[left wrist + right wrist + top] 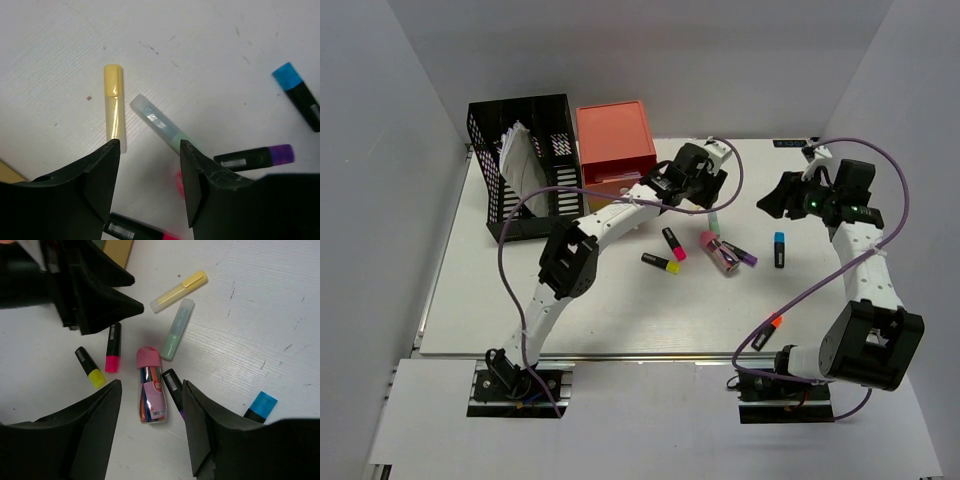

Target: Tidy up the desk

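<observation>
The white desk [620,310] carries scattered markers. My left gripper [705,195] is open and empty, hovering above a pale yellow highlighter [114,102] and a pale green one [160,122]; both lie just past its fingertips [112,150]. My right gripper [772,203] is open and empty, held above a pink-lidded clear tube of pens [151,385] that lies flat. Around the tube lie a pink-capped marker [113,347], a yellow-capped marker [90,367], a purple-capped marker [172,385] and a blue-capped marker [260,406].
A black mesh file rack [525,165] holding papers stands at the back left. A coral drawer unit [615,145] stands beside it. The left gripper [90,290] fills the upper left of the right wrist view. White walls close in the back and sides.
</observation>
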`<state>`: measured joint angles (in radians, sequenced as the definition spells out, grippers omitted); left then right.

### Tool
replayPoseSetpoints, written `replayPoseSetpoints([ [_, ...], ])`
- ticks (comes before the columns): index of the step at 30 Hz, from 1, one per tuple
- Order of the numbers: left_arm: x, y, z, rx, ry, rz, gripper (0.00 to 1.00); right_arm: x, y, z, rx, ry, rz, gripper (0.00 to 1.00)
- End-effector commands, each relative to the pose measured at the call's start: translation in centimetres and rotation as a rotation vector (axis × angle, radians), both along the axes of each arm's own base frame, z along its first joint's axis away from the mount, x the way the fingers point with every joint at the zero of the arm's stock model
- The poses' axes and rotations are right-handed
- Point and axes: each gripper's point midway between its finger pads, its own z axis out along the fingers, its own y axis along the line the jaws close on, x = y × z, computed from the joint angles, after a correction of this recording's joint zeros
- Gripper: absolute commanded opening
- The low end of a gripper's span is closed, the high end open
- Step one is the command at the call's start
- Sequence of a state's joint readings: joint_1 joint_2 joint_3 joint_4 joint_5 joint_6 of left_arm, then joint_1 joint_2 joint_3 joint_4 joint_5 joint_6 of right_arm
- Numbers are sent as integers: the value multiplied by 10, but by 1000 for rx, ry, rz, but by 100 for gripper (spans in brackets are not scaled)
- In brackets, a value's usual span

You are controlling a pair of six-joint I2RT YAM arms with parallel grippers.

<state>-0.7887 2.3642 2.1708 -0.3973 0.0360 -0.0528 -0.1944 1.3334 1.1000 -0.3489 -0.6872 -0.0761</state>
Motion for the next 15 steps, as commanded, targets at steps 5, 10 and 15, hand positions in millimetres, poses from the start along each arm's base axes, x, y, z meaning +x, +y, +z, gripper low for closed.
replayPoseSetpoints([
  [5, 33, -3, 22, 15, -183, 45, 56, -16, 5, 24, 33, -110, 104, 53],
  [10, 47, -4, -12, 66, -208, 100, 55, -18, 2, 23, 37, -117, 103, 50],
  [15, 63, 3, -29, 112, -259, 166, 59, -18, -2, 20, 44, -112, 88, 50],
])
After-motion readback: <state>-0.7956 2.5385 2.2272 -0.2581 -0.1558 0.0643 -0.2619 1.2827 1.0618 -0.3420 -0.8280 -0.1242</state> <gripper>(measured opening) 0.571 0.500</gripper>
